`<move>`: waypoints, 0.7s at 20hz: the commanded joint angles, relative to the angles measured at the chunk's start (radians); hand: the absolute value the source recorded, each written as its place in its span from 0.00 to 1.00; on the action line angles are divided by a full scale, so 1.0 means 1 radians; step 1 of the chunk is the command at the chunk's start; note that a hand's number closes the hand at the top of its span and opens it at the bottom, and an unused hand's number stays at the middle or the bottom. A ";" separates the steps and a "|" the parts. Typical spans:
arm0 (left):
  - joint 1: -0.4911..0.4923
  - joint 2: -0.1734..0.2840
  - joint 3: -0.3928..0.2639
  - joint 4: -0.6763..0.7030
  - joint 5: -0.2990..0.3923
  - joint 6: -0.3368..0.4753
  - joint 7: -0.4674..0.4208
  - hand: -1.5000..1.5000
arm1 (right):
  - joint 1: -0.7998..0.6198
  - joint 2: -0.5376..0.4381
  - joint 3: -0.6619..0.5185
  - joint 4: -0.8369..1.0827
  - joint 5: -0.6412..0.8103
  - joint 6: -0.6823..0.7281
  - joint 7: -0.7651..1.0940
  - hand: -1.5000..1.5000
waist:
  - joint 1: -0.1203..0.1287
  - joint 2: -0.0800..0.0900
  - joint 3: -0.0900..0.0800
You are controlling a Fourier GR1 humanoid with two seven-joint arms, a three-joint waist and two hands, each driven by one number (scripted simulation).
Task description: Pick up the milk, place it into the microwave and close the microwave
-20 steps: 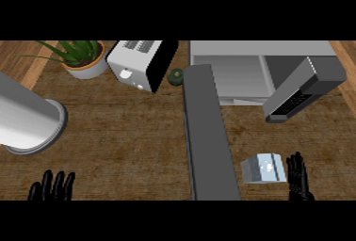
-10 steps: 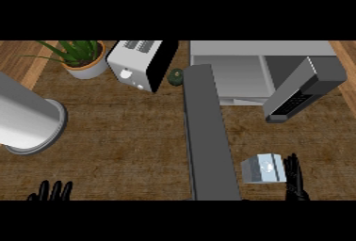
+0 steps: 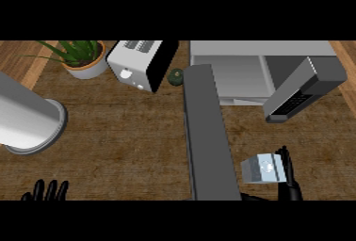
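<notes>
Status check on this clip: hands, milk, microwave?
Right robot hand open, fingers straight beside the milk. Left robot hand open at the lower edge. Microwave door open, milk not yet in. No obstruction seen between them.

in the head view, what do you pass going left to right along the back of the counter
potted plant → toaster → small dark green fruit → open microwave door → microwave

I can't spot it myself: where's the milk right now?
In the head view the milk stands on the counter at lower right, just right of the long grey door, with the right hand against its right side and the microwave beyond.
</notes>
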 commanded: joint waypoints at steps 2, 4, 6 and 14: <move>0.032 -0.019 -0.071 0.007 -0.064 0.033 -0.022 0.00 | 0.009 0.006 0.010 -0.028 -0.009 0.012 0.019 0.00 | -0.002 0.000 0.000; 0.031 -0.001 -0.041 0.045 -0.029 0.001 -0.063 0.00 | -0.059 0.028 -0.011 0.051 -0.029 0.015 -0.008 0.00 | 0.001 0.000 0.000; 0.039 0.003 -0.046 -0.012 -0.031 0.015 -0.044 0.00 | -0.074 0.035 -0.011 0.038 -0.028 -0.017 0.036 0.00 | 0.000 0.000 0.000; 0.021 -0.008 -0.073 -0.004 -0.033 0.027 -0.019 0.00 | -0.176 -0.005 -0.029 0.146 0.060 -0.193 -0.010 1.00 | 0.005 0.001 0.000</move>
